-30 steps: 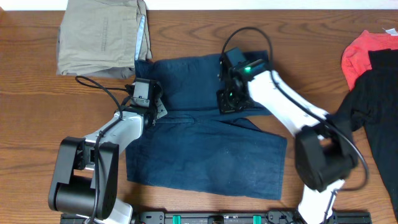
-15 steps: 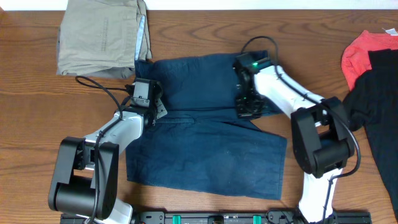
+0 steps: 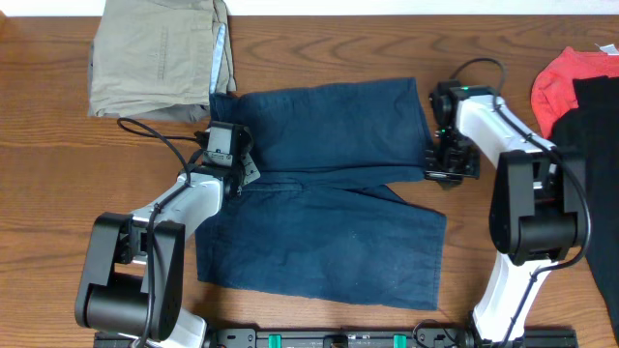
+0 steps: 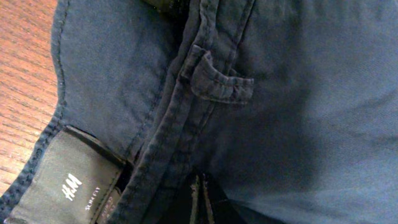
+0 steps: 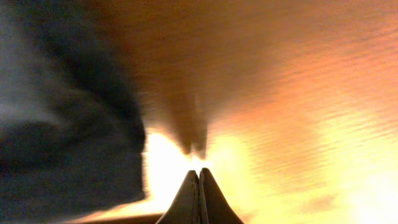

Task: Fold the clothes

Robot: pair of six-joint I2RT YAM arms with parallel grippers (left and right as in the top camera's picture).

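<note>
**Student:** Reading left to right, what did the panel show, and which step was in hand?

**Tutor:** At far left a khaki garment lay on the desk, apparently folded and no part of the job. Next, the left claw was clenched, tips together, and pressed down on the waistband of the shorts, near the sewn label and a belt loop (whether any cloth was pinched between the tips could not be told). The shorts lay spread at mid-desk, waistband to the left and both legs running right. The upper leg was square, and the lower one was slightly skewed, with a crease where the two met. No fold was made. The step was judged to be flattening, with the left arm as anchor.

**Student:** And the right side?

**Tutor:** The right claw was clenched and empty, over bare wood just beside the hem of the upper leg. Its own view was blurred. Well apart, at the far right edge, lay a red garment and a black garment.

**Student:** What did the next move call for?

**Tutor:** Probably the first fold, one leg over the other along the centre seam. The right claw needed to release and take a hem corner, and the left a waistband corner, so that both ends lifted together. The crease wanted smoothing first.
</note>
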